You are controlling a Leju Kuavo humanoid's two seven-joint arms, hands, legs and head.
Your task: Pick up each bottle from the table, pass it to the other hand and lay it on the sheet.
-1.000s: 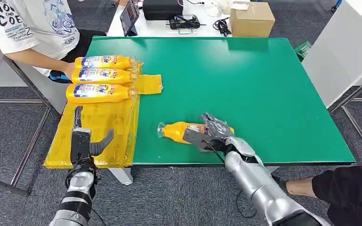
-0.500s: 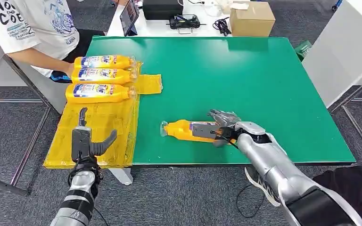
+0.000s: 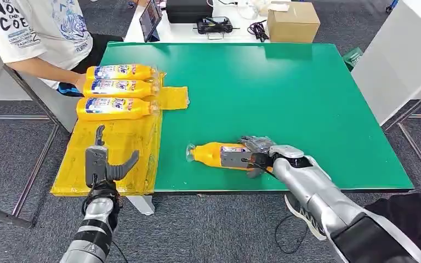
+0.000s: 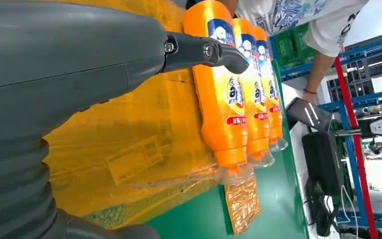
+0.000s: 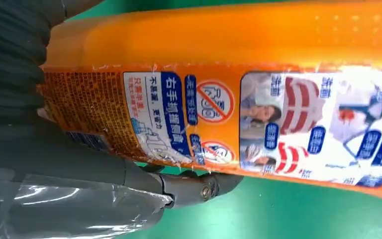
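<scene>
Bottle (image 3: pixel 215 155), lying on the desk (image 3: pixel 285 93), sits unclasped in the open right robot hand (image 3: pixel 256 156); its slick side could slip out on lifting.

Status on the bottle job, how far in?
Done: three orange plastic bottles lie side by side on the yellow plastic sheet. Under way: the open right hand is at a fourth orange bottle on the green table. Left: grasp, handover to the empty left hand, then placement.
</scene>
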